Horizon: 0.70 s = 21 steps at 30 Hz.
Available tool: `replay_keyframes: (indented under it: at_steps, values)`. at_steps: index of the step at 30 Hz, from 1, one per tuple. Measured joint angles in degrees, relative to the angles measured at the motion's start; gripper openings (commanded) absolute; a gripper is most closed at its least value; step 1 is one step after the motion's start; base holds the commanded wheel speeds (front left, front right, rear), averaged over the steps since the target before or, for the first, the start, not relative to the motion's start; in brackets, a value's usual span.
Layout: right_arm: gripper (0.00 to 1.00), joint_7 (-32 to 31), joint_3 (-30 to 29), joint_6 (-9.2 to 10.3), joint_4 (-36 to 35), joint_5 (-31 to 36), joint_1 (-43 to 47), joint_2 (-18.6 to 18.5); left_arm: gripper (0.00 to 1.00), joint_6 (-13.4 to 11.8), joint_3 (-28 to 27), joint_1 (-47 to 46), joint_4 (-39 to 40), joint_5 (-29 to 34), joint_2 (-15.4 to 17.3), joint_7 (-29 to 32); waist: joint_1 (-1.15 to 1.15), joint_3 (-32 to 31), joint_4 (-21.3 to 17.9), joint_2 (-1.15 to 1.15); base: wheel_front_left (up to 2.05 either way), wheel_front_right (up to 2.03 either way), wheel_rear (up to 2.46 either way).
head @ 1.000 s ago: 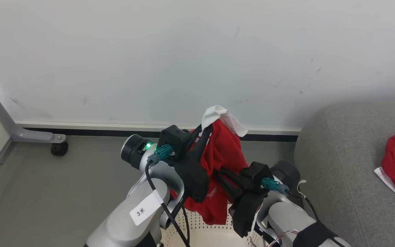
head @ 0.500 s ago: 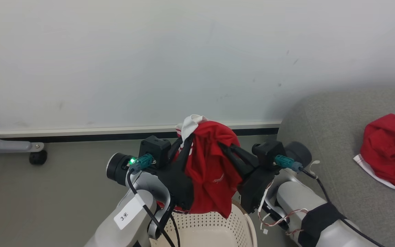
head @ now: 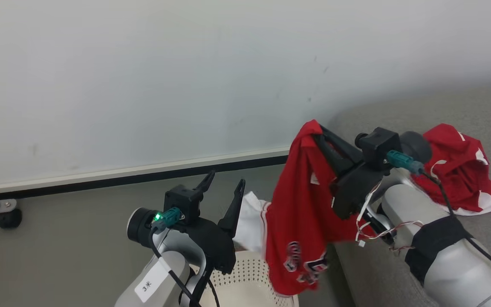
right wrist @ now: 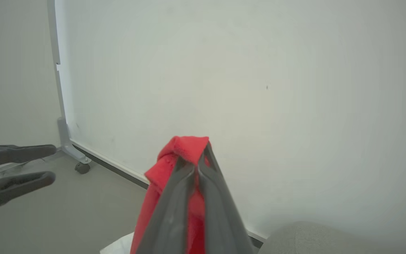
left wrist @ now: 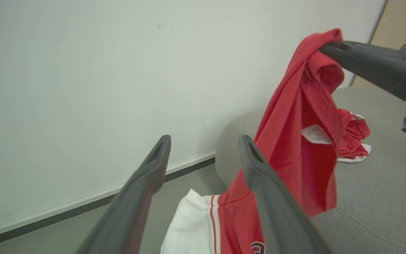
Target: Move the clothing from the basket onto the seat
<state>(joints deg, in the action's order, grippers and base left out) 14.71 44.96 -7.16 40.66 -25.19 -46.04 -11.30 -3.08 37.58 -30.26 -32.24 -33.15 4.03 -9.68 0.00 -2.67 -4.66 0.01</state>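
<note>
My right gripper point(head: 319, 131) is shut on the top fold of a red jersey point(head: 301, 213) with white trim and navy-and-white lettering, which hangs down beside the grey seat point(head: 475, 238). In the right wrist view the shut fingertips point(right wrist: 198, 158) pinch the red cloth point(right wrist: 183, 148). My left gripper point(head: 225, 182) is open and holds nothing, above the cream perforated basket point(head: 245, 281). The left wrist view has its open fingers point(left wrist: 157, 162) in front of the hanging jersey point(left wrist: 305, 116). A second red garment point(head: 456, 166) lies crumpled on the seat.
A white wall with a dark baseboard point(head: 143, 177) runs behind. A grey frame with a black caster point(head: 9, 217) stands at the far left on the grey floor point(head: 58, 238).
My left gripper has let go of the jersey and dropped away open. My right gripper has carried the jersey up and right toward the seat. The camera has turned right.
</note>
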Motion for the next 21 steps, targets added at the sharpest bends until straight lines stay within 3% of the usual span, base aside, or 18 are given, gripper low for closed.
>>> replay_keyframes:
  at_steps: [12,21]
  values:
    - [0.0,0.0,-2.4,0.02,-4.6,1.1,-1.4,-5.7,1.0,0.6,1.7,5.1,1.3,0.0,0.2,-1.6,0.0,-0.4,-6.2,0.0,0.0,0.0,0.0]
    - [0.0,0.0,-2.7,0.09,-8.2,2.5,-3.3,-7.2,1.0,0.6,2.0,7.4,3.1,0.0,0.0,-2.6,0.0,-0.8,-12.3,0.0,0.0,0.0,0.0]
